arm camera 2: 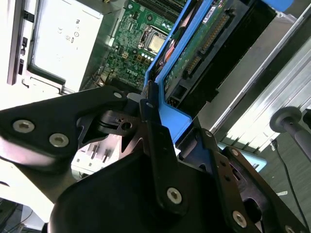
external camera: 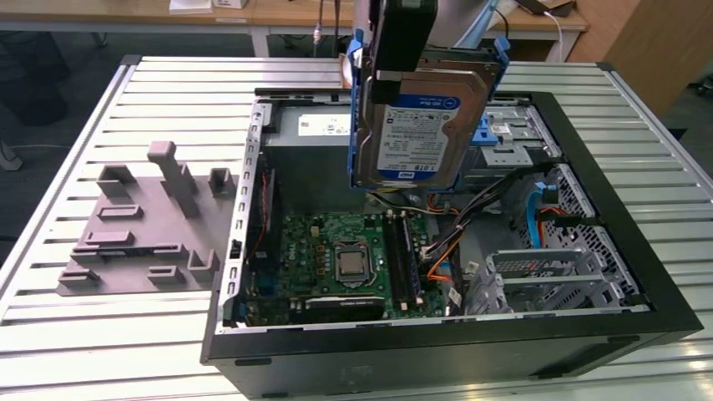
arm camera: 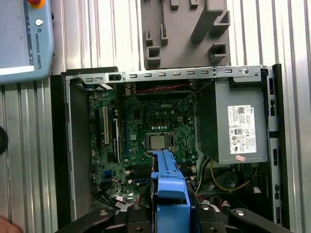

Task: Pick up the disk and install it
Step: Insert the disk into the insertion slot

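In the exterior view the jaws are closed on the top edge of the disk (external camera: 418, 134), which hangs upright from them in the air. It is a flat silver rectangle. Its blue-and-white label faces this camera, and a blue plastic frame runs along its edges. Straight below the jaws lies an open black computer case (external camera: 657, 280) on a ribbed metal table (external camera: 67, 334). Inside it, a green circuit board (external camera: 334, 251) sits under the hanging disk. A grey metal box (external camera: 317, 125) lies just behind the disk and a silver cage (external camera: 557, 280) well off to the side. A grey plastic block (external camera: 134, 225) rests on the table outside the case, well apart from the jaws.

In the second wrist view the black fingers (arm camera 2: 155, 141) pinch the blue frame of the disk (arm camera 2: 194, 53) from both sides. The disk's other face shows here: a green board with a row of connector pins at its end. Past the jaws lie the circuit board (arm camera 2: 141, 43) and the grey metal box (arm camera 2: 63, 43) with its white sticker.

In the first wrist view the disk (arm camera: 167, 187) is seen edge-on as a blue strip gripped between the jaws. Beneath them the case (arm camera: 58, 145) lies open, with the circuit board (arm camera: 155, 131) and the grey metal box (arm camera: 233, 126) inside. The grey plastic block (arm camera: 184, 29) lies beyond the case's far wall.
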Robot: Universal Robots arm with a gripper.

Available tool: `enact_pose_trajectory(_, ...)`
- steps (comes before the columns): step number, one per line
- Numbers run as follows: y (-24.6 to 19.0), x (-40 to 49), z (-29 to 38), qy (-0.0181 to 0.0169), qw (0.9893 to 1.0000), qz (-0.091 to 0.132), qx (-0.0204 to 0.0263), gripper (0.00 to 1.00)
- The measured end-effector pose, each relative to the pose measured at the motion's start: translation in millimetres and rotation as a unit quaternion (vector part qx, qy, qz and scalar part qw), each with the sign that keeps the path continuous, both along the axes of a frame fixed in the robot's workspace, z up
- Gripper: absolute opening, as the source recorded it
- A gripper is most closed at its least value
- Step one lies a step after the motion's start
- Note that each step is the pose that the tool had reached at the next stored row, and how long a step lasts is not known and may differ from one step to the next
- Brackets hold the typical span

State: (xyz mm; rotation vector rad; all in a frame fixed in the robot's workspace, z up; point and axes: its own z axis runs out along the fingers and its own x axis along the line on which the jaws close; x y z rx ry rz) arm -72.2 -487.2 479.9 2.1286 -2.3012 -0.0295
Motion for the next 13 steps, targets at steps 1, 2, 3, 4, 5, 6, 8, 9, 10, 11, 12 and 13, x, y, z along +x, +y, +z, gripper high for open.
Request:
enact_pose_trajectory(1, -0.9, 0.0, 0.0, 0.0, 1.0, 0.0, 0.0, 0.37)
enact_pose_trajectory(2, -2.2, 0.0, -0.1, 0.0, 1.0, 0.0, 0.0001, 0.37)
enact_pose_trajectory(3, -3.8, 0.0, 0.0, 0.0, 1.0, 0.0, 0.0, 0.37)
enact_pose_trajectory(4, -5.6, 0.0, -0.1, 0.0, 1.0, 0.0, 0.0001, 0.37)
enact_pose_trajectory(5, -7.5, 0.0, -0.1, 0.0, 1.0, 0.0, 0.0001, 0.37)
enact_pose_trajectory(6, -9.5, 0.0, -0.1, 0.0, 1.0, 0.0, 0.0001, 0.37)
enact_pose_trajectory(8, -13.6, 0.0, -0.1, 0.0, 1.0, 0.0, 0.0001, 0.37)
enact_pose_trajectory(9, -15.6, 0.0, -0.1, 0.0, 1.0, 0.0, 0.0001, 0.37)
enact_pose_trajectory(10, -17.5, 0.0, -0.1, 0.0, 1.0, 0.0, 0.0, 0.37)
enact_pose_trajectory(11, -19.5, -0.1, -0.1, 0.0, 1.0, 0.0, 0.0, 0.37)
enact_pose_trajectory(12, -21.4, 0.0, -0.1, 0.0, 1.0, 0.0, 0.0001, 0.37)
enact_pose_trajectory(13, -23.5, 0.0, -0.1, 0.0, 1.0, 0.0, 0.0, 0.37)
